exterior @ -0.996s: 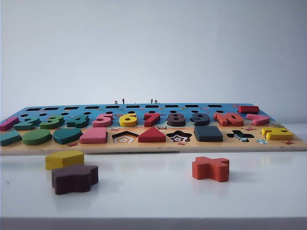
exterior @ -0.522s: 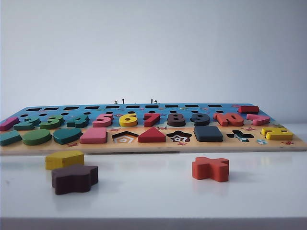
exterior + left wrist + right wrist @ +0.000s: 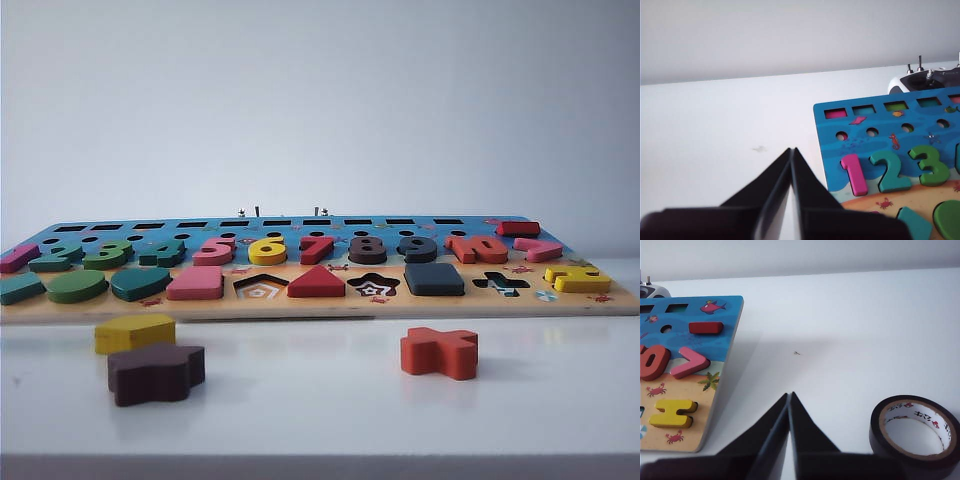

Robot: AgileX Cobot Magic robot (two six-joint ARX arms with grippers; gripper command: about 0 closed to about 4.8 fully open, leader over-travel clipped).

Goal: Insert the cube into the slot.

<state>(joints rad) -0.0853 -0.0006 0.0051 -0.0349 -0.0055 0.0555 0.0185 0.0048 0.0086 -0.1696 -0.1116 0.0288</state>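
Note:
The cube (image 3: 434,278), flat and dark navy, lies in the front row of the colourful puzzle board (image 3: 330,306), between the flower-shaped recess (image 3: 373,286) and the cross-shaped recess (image 3: 500,284). It sits sunk in the slot and covers it, so the slot's floor is hidden. Neither gripper shows in the exterior view. The left gripper (image 3: 791,149) is shut and empty over bare table beside the board's (image 3: 865,127) end with the numbers 1, 2 and 3. At the board's (image 3: 695,390) other end the right gripper (image 3: 789,394) hangs shut and empty over the table.
Three loose blocks lie on the white table in front of the board: a yellow pentagon (image 3: 134,333), a dark brown flower shape (image 3: 155,373) and an orange cross (image 3: 439,351). A black tape roll (image 3: 915,432) lies by the right gripper. A controller with switches (image 3: 927,80) sits behind the board.

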